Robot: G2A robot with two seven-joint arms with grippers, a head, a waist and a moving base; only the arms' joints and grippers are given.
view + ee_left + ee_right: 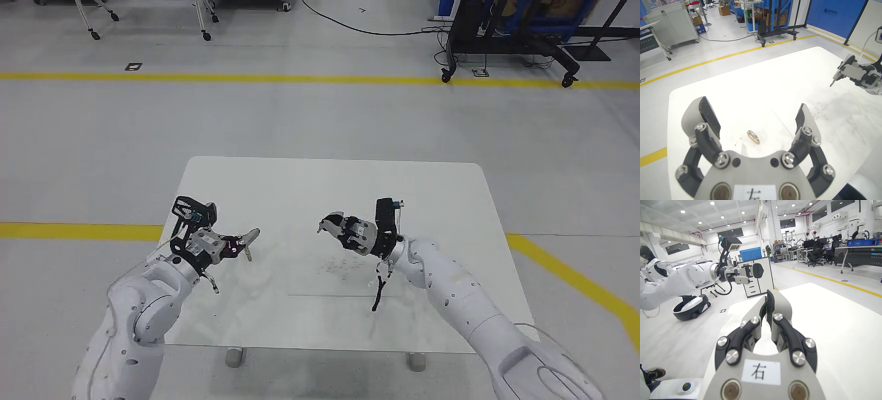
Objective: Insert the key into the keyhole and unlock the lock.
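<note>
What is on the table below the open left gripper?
A small lock lies flat on the white table below the left gripper, and the gripper does not touch it. The keyhole cannot be seen from here.

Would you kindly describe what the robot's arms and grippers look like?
The left arm and right arm have smooth white rounded shells. The left gripper and right gripper share grey fingers with black ribbed pads, black linkages, silver screws and a white label bearing a black character. A black cable hangs by the right wrist.
</note>
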